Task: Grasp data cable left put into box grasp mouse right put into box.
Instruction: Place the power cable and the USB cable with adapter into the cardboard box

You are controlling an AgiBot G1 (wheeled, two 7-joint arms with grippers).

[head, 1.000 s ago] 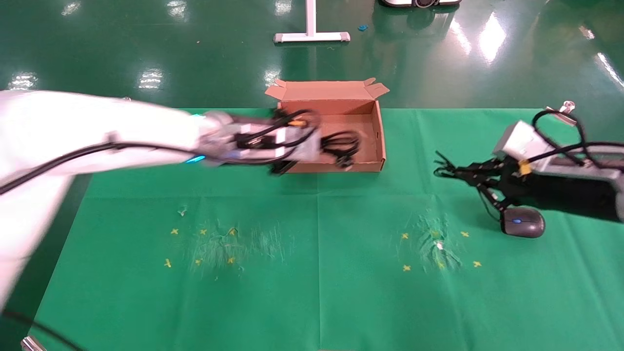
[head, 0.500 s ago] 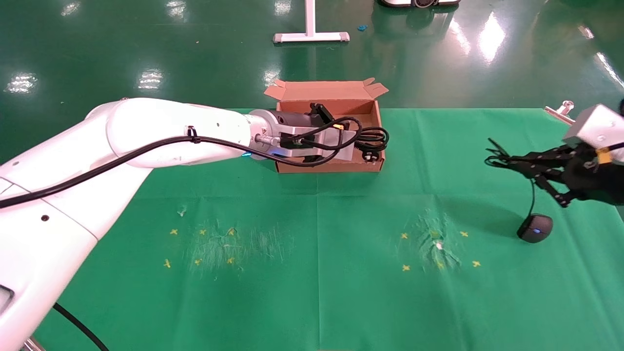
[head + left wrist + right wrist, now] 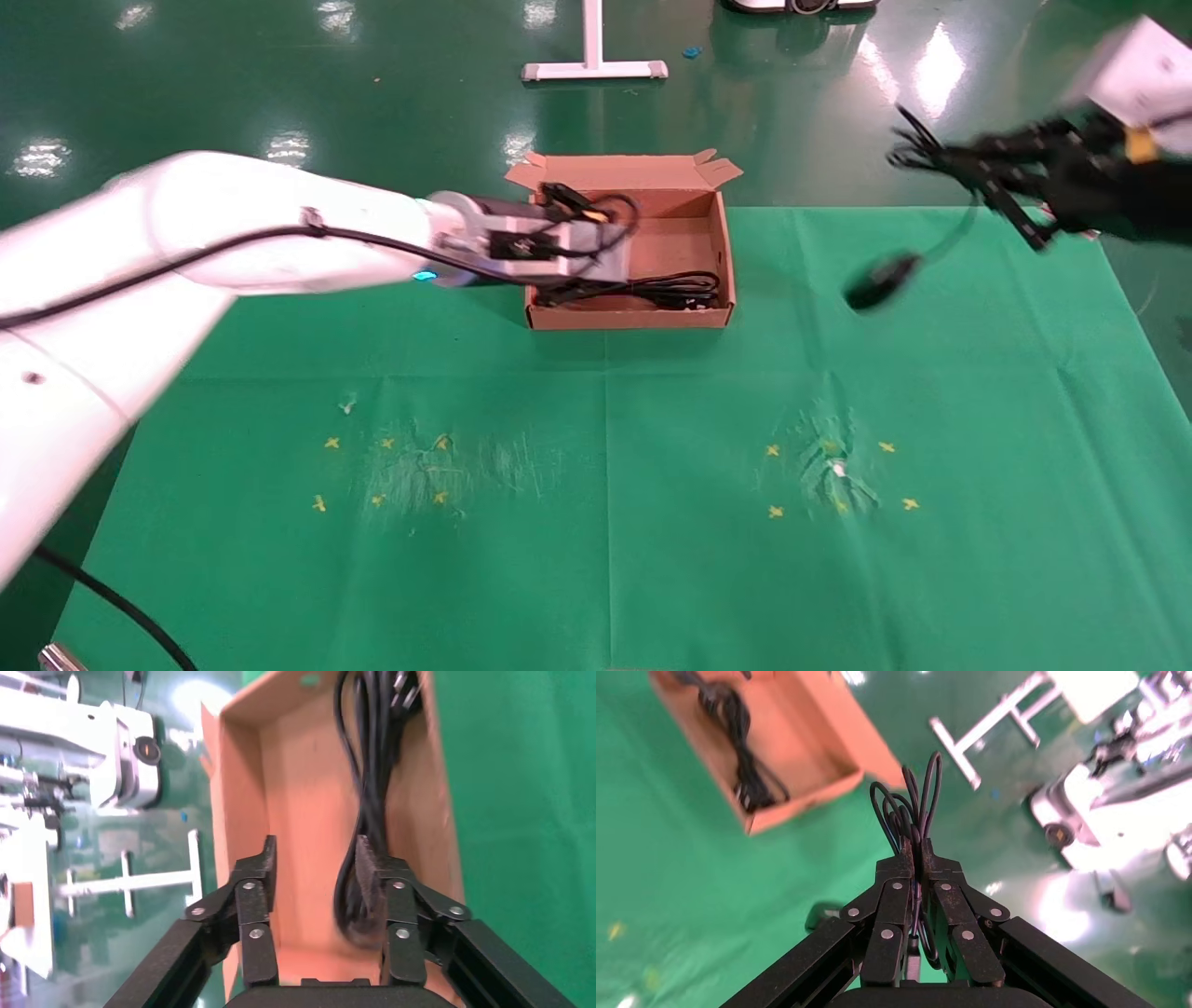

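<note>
The brown cardboard box (image 3: pixel 724 252) stands open at the table's back middle. The looped black data cable (image 3: pixel 675 289) lies on its floor along the near wall. My left gripper (image 3: pixel 577 284) is above the box's left end, open and empty. In the left wrist view the left gripper (image 3: pixel 316 871) has the cable (image 3: pixel 376 755) showing beside one finger. My right gripper (image 3: pixel 950 158) is raised at the back right, shut on the mouse's bunched thin wire (image 3: pixel 912 804). The black mouse (image 3: pixel 880 280) dangles below it, off the cloth, right of the box. The mouse also shows in the right wrist view (image 3: pixel 824 917).
A green cloth (image 3: pixel 605 466) covers the table, with yellow crosses (image 3: pixel 386 471) and scuffed patches front left and front right (image 3: pixel 833 475). A white stand base (image 3: pixel 596 67) is on the floor behind the box. The box's flap lid (image 3: pixel 624 172) stands up at the back.
The left gripper has let go of the data cable, which now lies flat in the box. The right gripper has risen and swung back and left, lifting the mouse off the table by its wire.
</note>
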